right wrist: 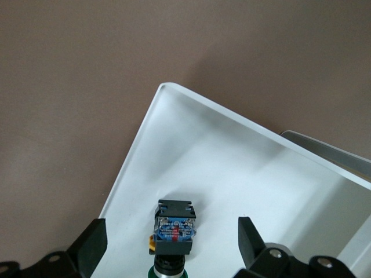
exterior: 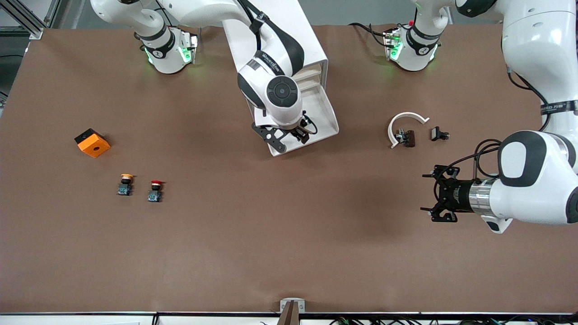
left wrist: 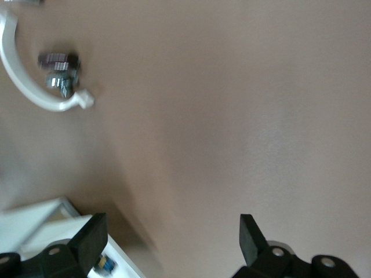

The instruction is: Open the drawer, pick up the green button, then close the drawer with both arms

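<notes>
Drawer [exterior: 316, 118] already pulled out; button [right wrist: 174, 231] lies inside, between right end effector's [exterior: 289, 135] spread, empty fingers. Left end effector [exterior: 440, 194] waits over counter [exterior: 289, 234], wide open, empty. Taking, closing remain.

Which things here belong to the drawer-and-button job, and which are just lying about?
Job:
drawer, pulled open
green button, lying in it
right gripper, open over it
left gripper, open, waiting

Lying about:
yellow button
red button
orange block
white clamp
black clip
</notes>
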Available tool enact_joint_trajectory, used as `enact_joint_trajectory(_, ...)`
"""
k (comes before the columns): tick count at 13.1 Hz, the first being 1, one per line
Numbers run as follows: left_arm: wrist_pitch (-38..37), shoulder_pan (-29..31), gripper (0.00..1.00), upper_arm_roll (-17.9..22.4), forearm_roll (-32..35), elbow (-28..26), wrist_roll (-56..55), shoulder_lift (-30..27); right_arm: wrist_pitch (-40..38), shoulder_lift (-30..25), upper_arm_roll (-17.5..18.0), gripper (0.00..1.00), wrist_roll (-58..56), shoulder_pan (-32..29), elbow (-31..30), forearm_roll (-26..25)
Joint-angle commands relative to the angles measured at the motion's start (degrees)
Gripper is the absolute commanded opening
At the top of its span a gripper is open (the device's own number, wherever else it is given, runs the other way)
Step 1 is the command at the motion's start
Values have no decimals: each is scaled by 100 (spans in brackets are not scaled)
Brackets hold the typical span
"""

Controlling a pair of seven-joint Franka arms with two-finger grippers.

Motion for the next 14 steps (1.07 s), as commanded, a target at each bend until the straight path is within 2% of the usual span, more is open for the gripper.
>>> enact_joint_trajectory(1, 50, -27, 100, -14, 279, -126, 467, -285, 5, 115, -63, 100, 115, 219, 71, 117)
enact_joint_trajectory(7, 410, -316, 100, -75, 1051, -187, 1783, -311, 136, 255, -63, 100, 116, 281, 53, 117)
enact_joint_trajectory(10, 428, -247, 100, -146, 1009, -275, 2793, -548, 180, 308, -63, 100, 116, 246, 53, 126)
enact_joint_trajectory(14, 419, -255, 100, -154, 1026, -441, 3496, -899, 330, 379, -63, 100, 124, 298, 53, 126)
